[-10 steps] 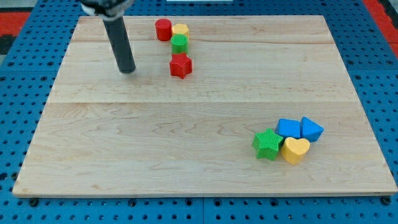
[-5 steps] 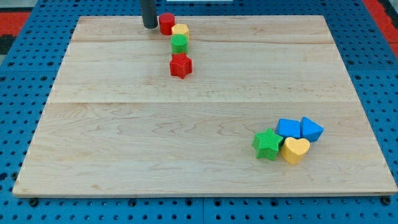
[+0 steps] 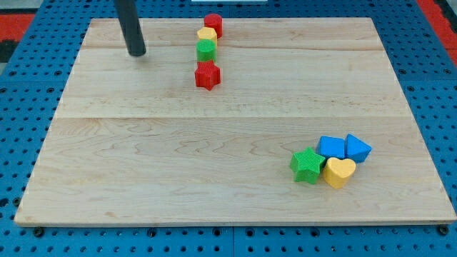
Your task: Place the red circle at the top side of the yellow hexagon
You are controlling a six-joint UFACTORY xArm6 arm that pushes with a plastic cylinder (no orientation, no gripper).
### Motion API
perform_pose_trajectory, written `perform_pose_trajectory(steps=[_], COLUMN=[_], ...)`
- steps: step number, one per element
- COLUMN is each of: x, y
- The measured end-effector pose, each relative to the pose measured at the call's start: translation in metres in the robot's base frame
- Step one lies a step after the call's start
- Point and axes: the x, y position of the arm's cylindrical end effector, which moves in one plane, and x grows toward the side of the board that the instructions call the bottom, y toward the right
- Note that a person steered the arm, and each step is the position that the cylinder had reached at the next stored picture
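The red circle [image 3: 213, 23] sits near the board's top edge, touching the yellow hexagon [image 3: 206, 35] on its upper right side. A green circle [image 3: 206, 49] lies just below the hexagon, and a red star [image 3: 207, 75] below that. My tip [image 3: 137, 52] rests on the board well to the left of this column, apart from all blocks.
Near the view's lower right is a cluster: a green star [image 3: 308, 165], a yellow heart [image 3: 338, 172], a blue block [image 3: 331, 148] and a blue triangle-like block [image 3: 357, 148]. The wooden board [image 3: 143, 157] lies on a blue pegboard.
The red circle has moved from the hexagon's upper left to its upper right. My tip went up to the circle's left side, then drew back left and down.
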Motion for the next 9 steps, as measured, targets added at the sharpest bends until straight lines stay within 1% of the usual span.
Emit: perform_pose_trajectory(steps=[1, 2, 3, 4, 5, 6, 7, 8, 9], x=[0.086, 0.111, 0.104, 0.099, 0.093, 0.095, 0.152, 0.194, 0.157], y=[0.091, 0.167, 0.169, 0.214, 0.320, 0.442, 0.488, 0.484, 0.475])
